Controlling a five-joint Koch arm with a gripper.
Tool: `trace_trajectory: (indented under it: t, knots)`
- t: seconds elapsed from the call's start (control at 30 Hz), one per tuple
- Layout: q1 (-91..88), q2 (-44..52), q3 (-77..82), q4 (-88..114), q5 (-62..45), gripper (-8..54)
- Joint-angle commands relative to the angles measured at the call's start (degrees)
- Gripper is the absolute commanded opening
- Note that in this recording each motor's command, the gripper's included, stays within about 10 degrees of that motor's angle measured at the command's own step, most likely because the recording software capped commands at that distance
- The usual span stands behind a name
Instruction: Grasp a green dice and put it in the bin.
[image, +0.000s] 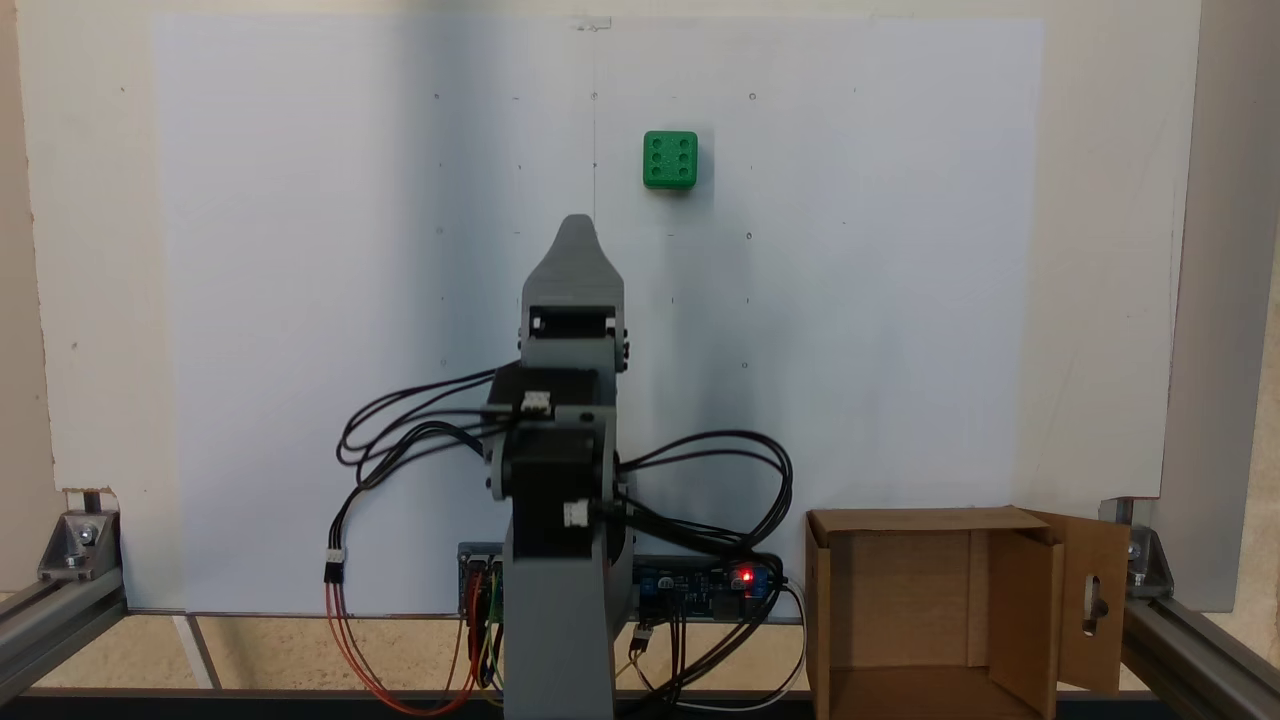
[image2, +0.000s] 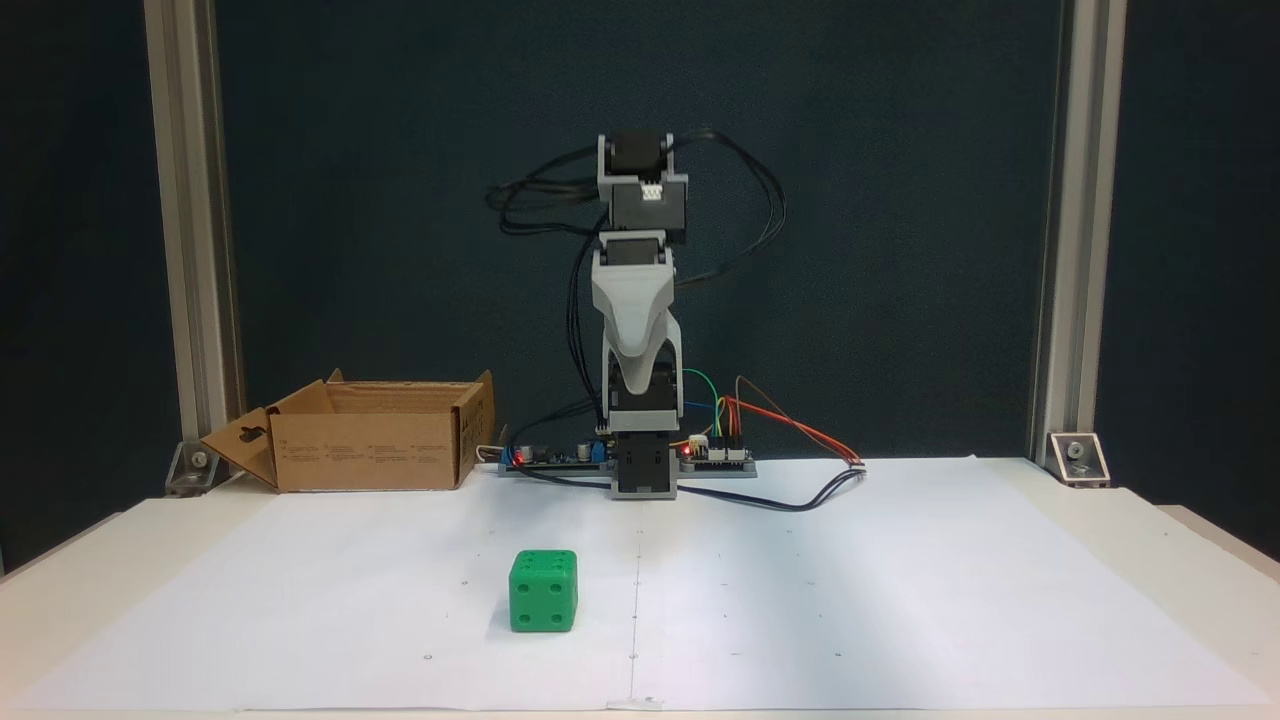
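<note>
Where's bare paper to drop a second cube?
Bare white paper sheet all around the small green plastic dice. Crowded at the arm's base: black cables, circuit boards, and the brown cardboard bin beside them.

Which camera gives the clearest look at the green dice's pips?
The fixed view from above shows the green dice best: its six-pip top face is square to the camera. The fixed view facing the arm shows it obliquely, four pips in front.
</note>
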Motion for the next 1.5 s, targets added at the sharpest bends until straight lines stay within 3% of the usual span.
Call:
trace_trajectory:
  t: [0.0, 0.6, 1.0, 1.47]
  knots:
    - [0.7, -2.1, -6.2, 1.9, 2.5, 42.4]
    - [11.5, -31.6, -38.9, 16.7, -6.9, 44.3]
    - [14.2, -38.0, -44.8, 21.4, -14.6, 44.6]
    - [13.8, -44.6, -45.3, 20.8, -14.4, 44.6]
